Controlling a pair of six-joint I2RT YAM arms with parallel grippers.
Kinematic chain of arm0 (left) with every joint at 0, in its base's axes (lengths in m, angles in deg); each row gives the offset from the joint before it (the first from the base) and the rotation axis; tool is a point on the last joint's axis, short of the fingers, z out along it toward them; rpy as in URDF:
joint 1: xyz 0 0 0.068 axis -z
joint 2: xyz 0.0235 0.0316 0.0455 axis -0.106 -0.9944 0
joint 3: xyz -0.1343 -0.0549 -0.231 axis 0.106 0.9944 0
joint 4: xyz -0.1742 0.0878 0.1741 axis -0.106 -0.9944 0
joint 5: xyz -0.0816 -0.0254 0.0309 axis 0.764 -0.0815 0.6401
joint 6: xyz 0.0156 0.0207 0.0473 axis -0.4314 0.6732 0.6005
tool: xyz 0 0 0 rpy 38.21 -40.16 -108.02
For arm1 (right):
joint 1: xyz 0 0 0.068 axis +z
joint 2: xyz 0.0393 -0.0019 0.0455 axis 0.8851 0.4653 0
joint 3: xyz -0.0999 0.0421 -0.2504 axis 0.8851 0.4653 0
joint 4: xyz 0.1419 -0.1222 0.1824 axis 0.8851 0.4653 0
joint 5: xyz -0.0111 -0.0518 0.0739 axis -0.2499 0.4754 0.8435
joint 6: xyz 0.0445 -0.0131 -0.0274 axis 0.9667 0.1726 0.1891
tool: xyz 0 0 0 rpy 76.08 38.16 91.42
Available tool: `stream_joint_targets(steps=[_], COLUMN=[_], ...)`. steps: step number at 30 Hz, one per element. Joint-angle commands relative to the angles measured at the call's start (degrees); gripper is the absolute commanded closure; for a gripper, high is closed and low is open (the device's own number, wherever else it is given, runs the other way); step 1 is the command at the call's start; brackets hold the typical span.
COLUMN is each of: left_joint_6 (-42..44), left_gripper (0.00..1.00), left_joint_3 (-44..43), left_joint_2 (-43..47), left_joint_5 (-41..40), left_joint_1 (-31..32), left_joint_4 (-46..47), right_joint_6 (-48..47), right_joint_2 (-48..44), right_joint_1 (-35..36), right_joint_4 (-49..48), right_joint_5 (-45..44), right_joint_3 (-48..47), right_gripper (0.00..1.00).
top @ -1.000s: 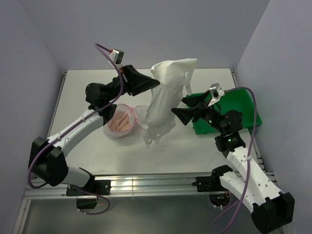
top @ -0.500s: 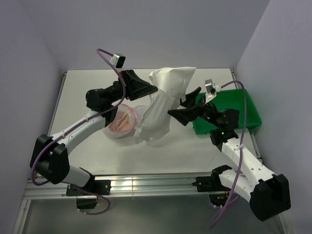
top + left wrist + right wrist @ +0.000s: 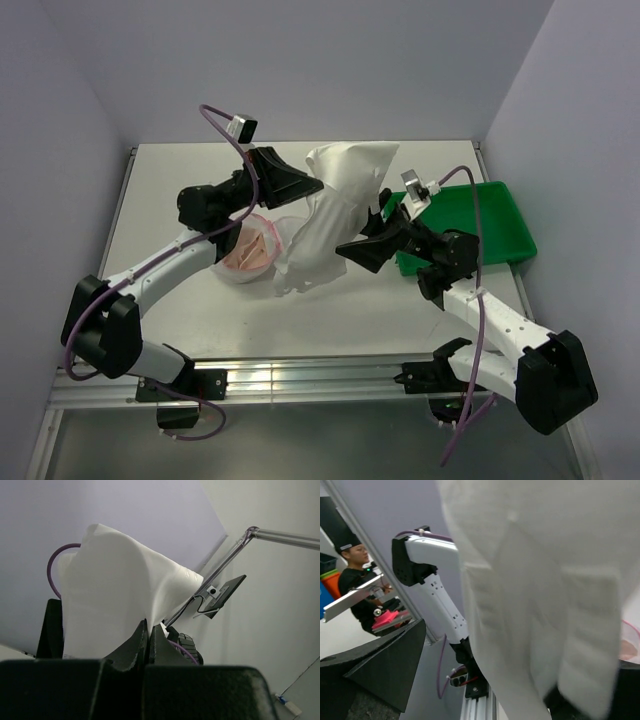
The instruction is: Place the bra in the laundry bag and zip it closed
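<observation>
Left gripper [image 3: 312, 182] is pinched closed on the top edge of a large opaque white fabric piece [image 3: 335, 215], holding it up over the middle of the tabletop [image 3: 170, 175]. Fabric's lower end hangs just beside the white translucent mesh drum-shaped laundry pouch [image 3: 232, 268]. Right gripper [image 3: 362, 232]: jaws spread wide at the fabric's right side, nothing gripped. Right wrist view is mostly white cloth. Pale pink-beige soft fabric bra [image 3: 250, 250] sits inside the pouch, left of tabletop centre. Green plastic tray [image 3: 480, 215] at right edge. Hanging fabric hides the pouch's right side. Zip state hard to make out; can't tell whether fabric touches the right fingers.
</observation>
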Motion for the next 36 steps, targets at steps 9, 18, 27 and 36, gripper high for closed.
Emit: stream_joint_targets(steps=[9,18,27,36], left_joint_6=[2.61,1.64,1.64,10.95], left_gripper=[1.0,1.0,1.0,0.24], left_joint_3=[4.0,6.55,6.9,8.83], left_joint_2=[5.0,6.14,6.49,10.53], left_joint_5=[-5.61,-8.43,-7.56,-0.53], left_joint_1=[-2.54,-3.42,-4.13,-5.89], left_joint_4=[-1.6,-1.7,-4.15,-19.27], right_joint_6=[1.69,-4.82,-3.33,1.32], right_joint_2=[0.9,-1.74,-1.29,-9.03], right_joint_1=[3.46,5.74,6.54,4.08], right_joint_4=[-4.08,4.54,4.9,15.79], right_joint_5=[0.65,-2.95,-4.36,-6.03], right_joint_3=[0.83,1.19,0.4,-4.61], right_gripper=[0.3,0.21,0.85,1.0])
